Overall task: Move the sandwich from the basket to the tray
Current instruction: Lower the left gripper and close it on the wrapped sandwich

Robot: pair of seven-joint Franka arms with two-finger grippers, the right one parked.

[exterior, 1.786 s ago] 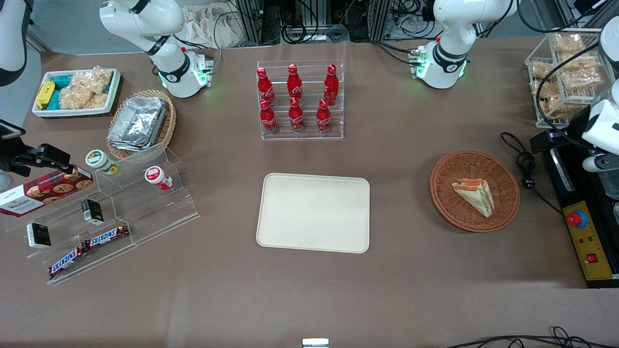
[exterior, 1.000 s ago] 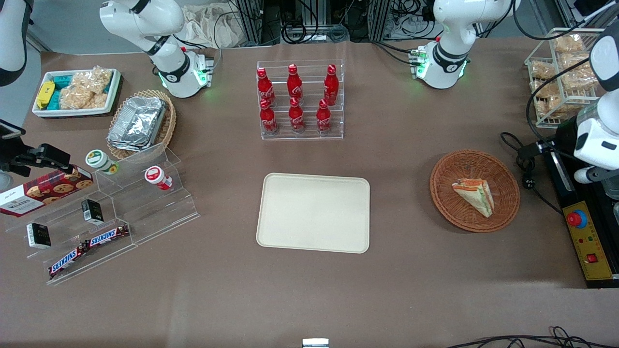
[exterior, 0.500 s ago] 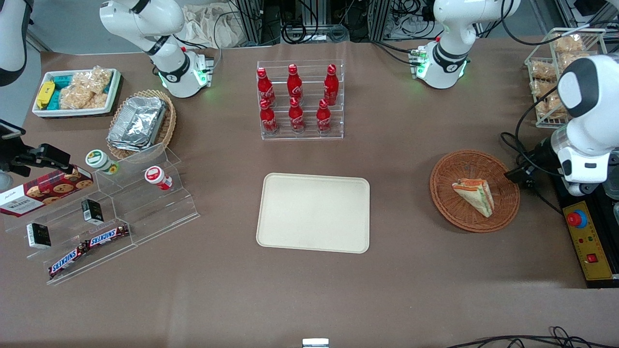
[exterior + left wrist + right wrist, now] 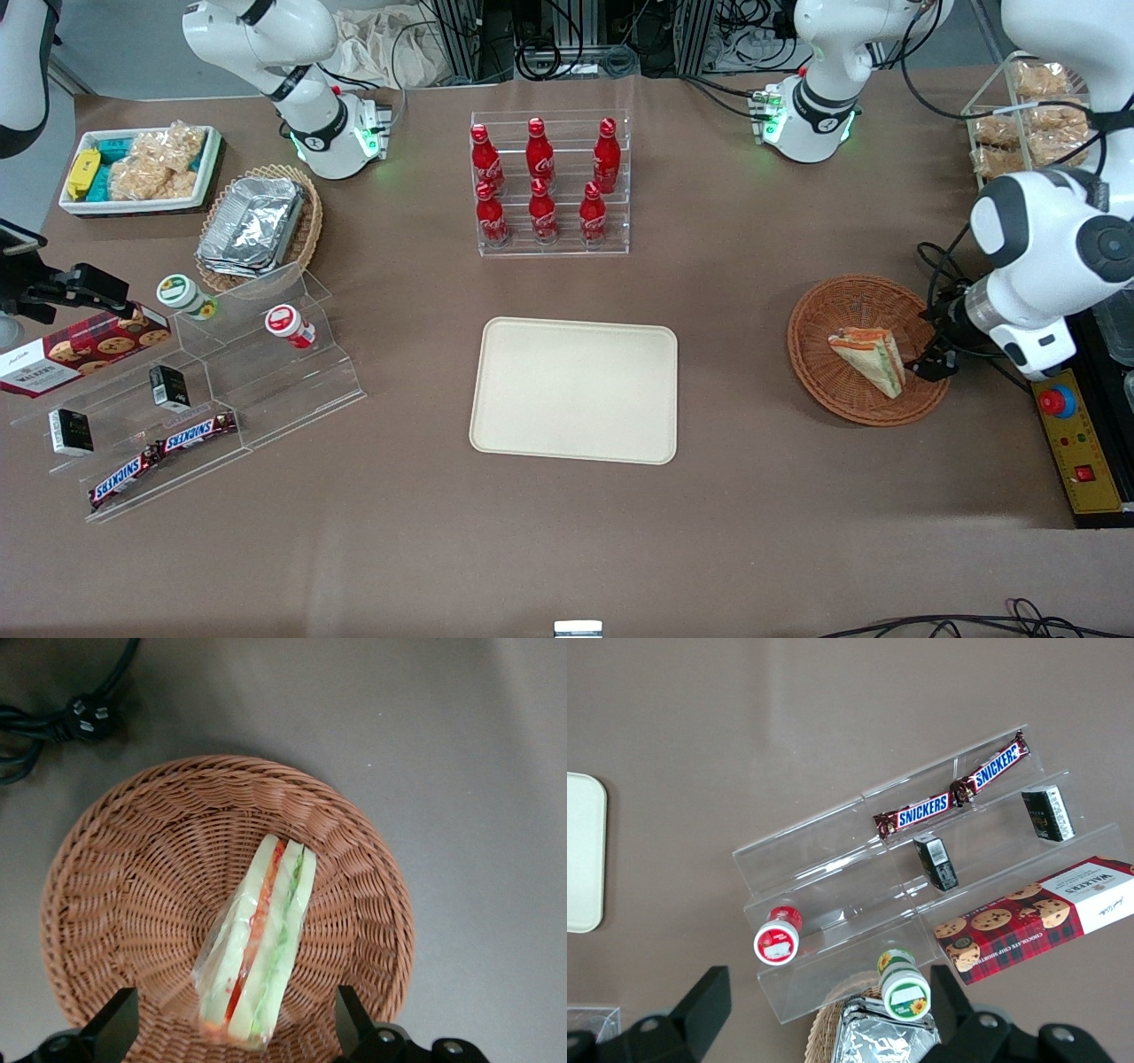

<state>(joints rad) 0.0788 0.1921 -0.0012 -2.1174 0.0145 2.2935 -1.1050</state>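
Note:
The sandwich (image 4: 868, 359) is a wrapped wedge with pale bread and red and green layers, lying in the round reddish-brown wicker basket (image 4: 824, 319). The left arm's gripper (image 4: 932, 350) hangs over the basket's rim on the working arm's side, well above and to one side of the sandwich. In the left wrist view the sandwich (image 4: 257, 939) lies in the basket (image 4: 115, 868) with one end between the two black fingers (image 4: 120, 1023) of the gripper (image 4: 235, 1017). The gripper is open, and its fingers stand well apart from the wrap. The cream tray (image 4: 574, 390) lies flat at mid-table.
A black cable with a plug (image 4: 966, 335) lies beside the basket, and a control box with a red button (image 4: 1059, 403) sits at the table's working-arm end. A rack of cola bottles (image 4: 549, 186) stands farther from the camera than the tray. An acrylic snack stand (image 4: 221, 381) is toward the parked arm.
The left arm has swung in from the working arm's end of the table and come down, bringing its gripper over the basket beside the sandwich. The sandwich, basket and tray have not moved.

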